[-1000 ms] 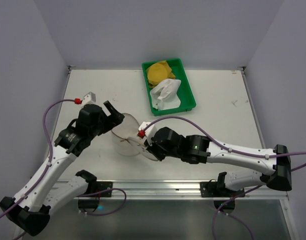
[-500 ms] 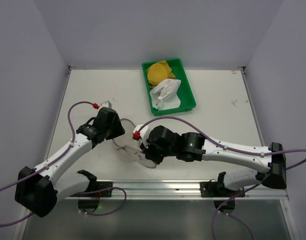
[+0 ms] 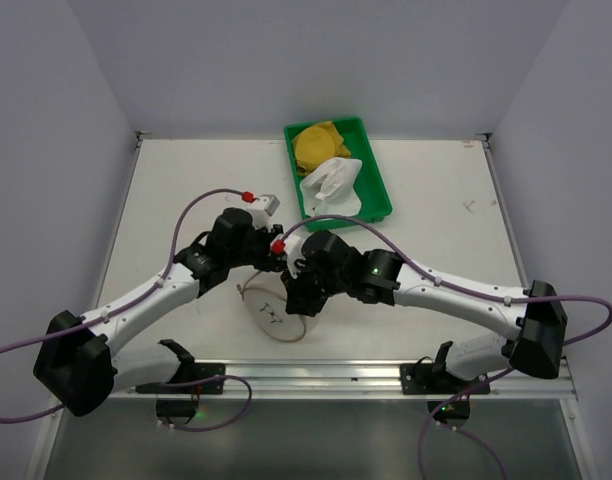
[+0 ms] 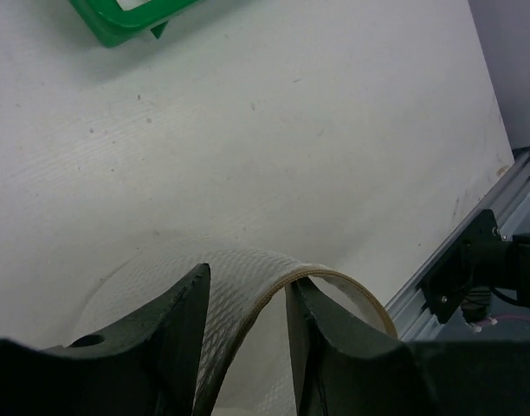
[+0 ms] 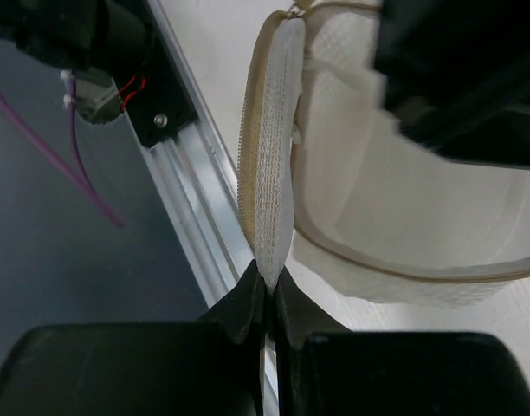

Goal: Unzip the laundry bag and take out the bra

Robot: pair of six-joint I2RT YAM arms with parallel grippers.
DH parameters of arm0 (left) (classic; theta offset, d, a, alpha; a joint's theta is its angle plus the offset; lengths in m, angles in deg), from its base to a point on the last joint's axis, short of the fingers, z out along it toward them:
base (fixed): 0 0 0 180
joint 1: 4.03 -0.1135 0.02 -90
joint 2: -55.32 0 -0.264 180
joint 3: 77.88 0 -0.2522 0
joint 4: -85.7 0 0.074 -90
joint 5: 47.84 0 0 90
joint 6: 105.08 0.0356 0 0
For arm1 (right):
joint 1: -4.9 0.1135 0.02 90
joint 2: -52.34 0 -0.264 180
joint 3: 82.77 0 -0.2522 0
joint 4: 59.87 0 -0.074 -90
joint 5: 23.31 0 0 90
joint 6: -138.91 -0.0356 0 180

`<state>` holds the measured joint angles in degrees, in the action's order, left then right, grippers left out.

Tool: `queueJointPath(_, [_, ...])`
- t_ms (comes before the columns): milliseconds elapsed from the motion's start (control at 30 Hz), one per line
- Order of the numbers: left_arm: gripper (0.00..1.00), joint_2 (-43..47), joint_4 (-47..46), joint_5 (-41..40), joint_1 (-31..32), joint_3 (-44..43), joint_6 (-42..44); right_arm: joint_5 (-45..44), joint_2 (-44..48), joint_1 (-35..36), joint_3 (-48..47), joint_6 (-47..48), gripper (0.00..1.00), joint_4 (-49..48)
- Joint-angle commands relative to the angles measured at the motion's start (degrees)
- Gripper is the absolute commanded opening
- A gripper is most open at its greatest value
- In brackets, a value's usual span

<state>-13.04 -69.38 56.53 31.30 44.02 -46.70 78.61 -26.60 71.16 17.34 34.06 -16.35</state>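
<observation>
The white translucent mesh drum-shaped laundry bag (image 3: 258,296) lies mid-tabletop (image 3: 186,190), towards the near edge. The right tool (image 5: 267,282) is pinched tight on the round flap lid (image 5: 269,173). The left tool (image 4: 248,282) stands apart, straddling the bag's wire-rimmed wall.

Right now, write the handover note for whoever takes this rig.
Left gripper: open, fingers astride the laundry bag rim.
Right gripper: shut on the flap lid edge, held off the bag's mouth.
Bag lies near the front of the table; green tray behind holds a yellow garment and a white garment.
Done: lid looks unzipped.
Left: remove the bra, not discernible through the mesh.
</observation>
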Motion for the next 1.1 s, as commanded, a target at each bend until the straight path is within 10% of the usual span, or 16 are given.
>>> queueJointPath(0, [0.44,3.3,-7.0,2.9,-0.3,2.3,2.6,8.9,0.5,-5.7,3.2,-2.4,0.00,-7.9])
queueJointPath(467, [0.95,3.7,-7.5,2.9,-3.0,3.2,-0.9,16.5,-5.6,-13.1,6.9,1.2,0.00,-11.3])
queueJointPath(900, [0.95,17.7,11.8,-23.4,-7.3,-1.0,-12.8,19.2,-7.3,-16.4,9.5,-2.4,0.00,-16.4])
queueJointPath(1067, [0.86,20.4,17.2,-21.7,-7.4,5.7,-19.6,19.8,-7.3,-18.2,10.6,-5.0,0.00,-18.0])
